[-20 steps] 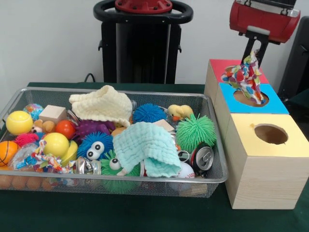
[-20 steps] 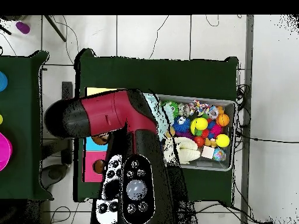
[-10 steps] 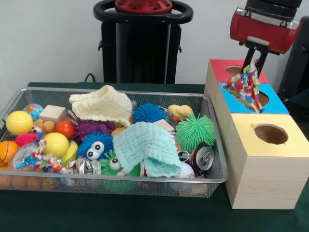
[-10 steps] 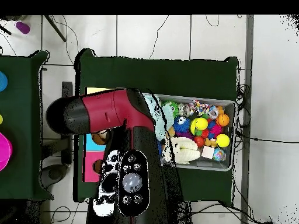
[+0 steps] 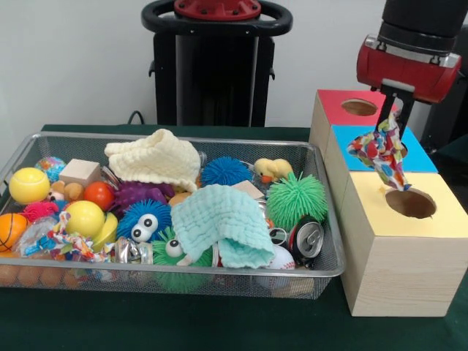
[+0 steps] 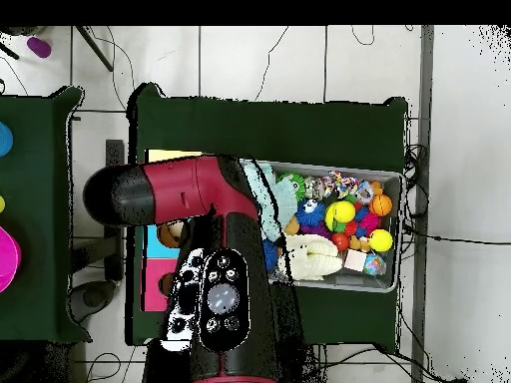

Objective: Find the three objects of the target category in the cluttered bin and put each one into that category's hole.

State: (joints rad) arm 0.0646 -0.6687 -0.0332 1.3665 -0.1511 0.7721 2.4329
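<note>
gripper (image 5: 395, 111) holding patterned cloth (image 5: 383, 150), hidden overhead by arm (image 6: 215, 249)

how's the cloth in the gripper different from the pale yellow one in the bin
The patterned cloth is multicoloured; the pale yellow cloth is one plain colour. The patterned one hangs from the gripper over the box tops; the yellow one lies on toys in the bin. The hanging one looks smaller. Both are soft fabric.

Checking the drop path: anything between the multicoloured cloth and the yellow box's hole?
Nothing visible. The multicoloured patterned cloth hangs from the gripper, its lower end just above the open round hole in the yellow-topped wooden box.
</note>
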